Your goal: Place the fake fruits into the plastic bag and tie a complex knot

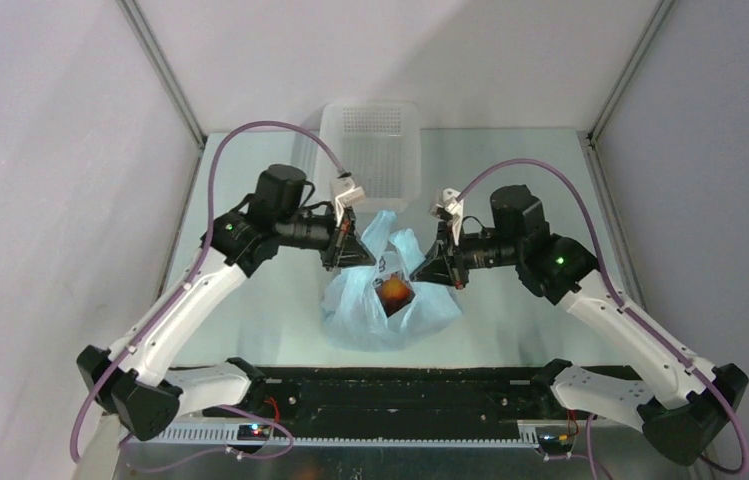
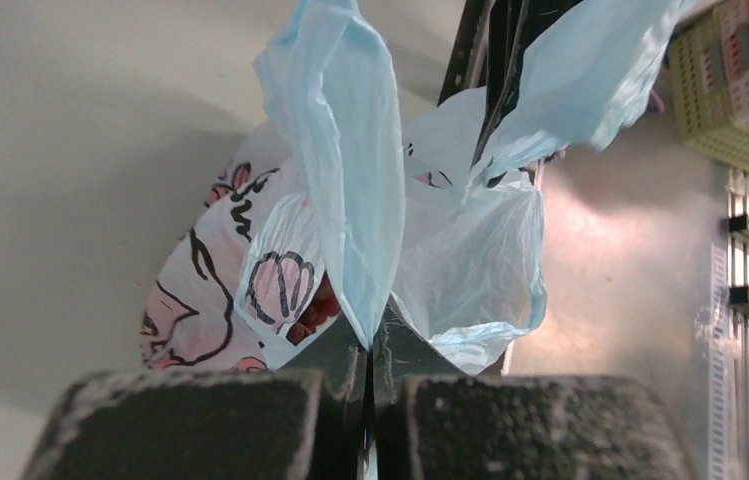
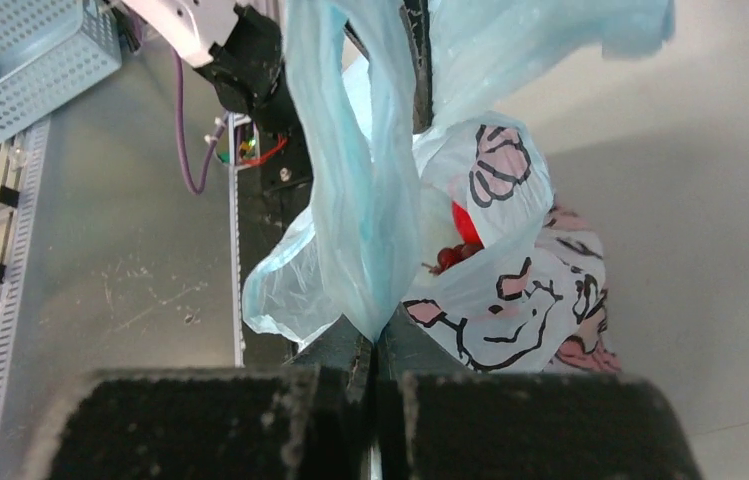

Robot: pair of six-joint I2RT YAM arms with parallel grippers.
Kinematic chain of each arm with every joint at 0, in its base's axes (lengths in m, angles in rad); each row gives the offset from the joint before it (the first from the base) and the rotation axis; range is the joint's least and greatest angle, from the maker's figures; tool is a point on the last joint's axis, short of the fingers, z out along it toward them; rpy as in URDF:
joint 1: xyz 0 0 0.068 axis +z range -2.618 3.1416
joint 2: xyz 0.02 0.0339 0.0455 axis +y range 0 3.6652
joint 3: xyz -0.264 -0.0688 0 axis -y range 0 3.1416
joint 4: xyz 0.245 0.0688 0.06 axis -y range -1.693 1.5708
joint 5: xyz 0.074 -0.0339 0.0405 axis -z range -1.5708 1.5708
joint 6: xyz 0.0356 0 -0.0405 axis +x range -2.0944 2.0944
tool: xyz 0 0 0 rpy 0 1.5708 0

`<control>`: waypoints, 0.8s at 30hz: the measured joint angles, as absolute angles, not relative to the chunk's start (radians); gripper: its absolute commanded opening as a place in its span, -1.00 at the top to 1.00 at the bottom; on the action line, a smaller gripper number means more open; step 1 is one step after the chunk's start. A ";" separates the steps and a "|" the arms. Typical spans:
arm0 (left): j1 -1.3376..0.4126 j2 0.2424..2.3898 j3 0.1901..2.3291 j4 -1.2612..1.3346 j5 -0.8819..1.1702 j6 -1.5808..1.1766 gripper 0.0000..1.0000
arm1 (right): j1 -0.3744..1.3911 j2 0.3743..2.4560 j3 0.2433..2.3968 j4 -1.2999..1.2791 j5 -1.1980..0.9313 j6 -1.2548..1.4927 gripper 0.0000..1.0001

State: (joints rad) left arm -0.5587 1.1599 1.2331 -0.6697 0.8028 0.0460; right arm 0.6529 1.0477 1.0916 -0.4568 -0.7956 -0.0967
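With jaws pinched tight on a handle (image 2: 345, 190) each side, holding the plastic bag (image 1: 355, 310) upright on the bench (image 1: 250, 300), fake fruits (image 1: 396, 291) inside; basket (image 1: 370, 140) close behind, open room left and right.

We saw a pale, greenish table (image 1: 280, 320), softly lit, closed in by plain grey-white panels: a left wall (image 1: 40, 150), a right wall (image 1: 720, 150) and a far wall (image 1: 390, 50). Metal posts (image 1: 162, 70) rose at the far corners. A white perforated basket (image 1: 375, 150) sat at the far edge, and a slotted rail (image 1: 400, 432) lined the near edge.
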 measured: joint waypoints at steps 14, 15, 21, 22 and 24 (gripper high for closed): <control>-0.707 1.252 1.317 -0.861 0.728 0.170 0.93 | 0.737 1.172 1.192 -0.639 -0.768 -0.178 1.00; -0.717 1.255 1.319 -0.867 0.727 0.176 0.88 | 0.739 1.178 1.193 -0.644 -0.768 -0.179 1.00; -0.739 1.263 1.337 -0.890 0.723 0.194 0.38 | 0.749 1.192 1.194 -0.672 -0.768 -0.192 1.00; -0.739 1.263 1.339 -0.890 0.724 0.195 0.28 | 0.750 1.192 1.194 -0.674 -0.768 -0.194 1.00; -0.743 1.263 1.341 -0.889 0.726 0.196 0.12 | 0.751 1.192 1.196 -0.677 -0.768 -0.197 1.00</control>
State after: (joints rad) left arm -0.7425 1.2633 1.3411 -0.8886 0.7258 0.1963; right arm 0.7513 1.1923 1.1957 -0.6773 -0.7685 -0.1967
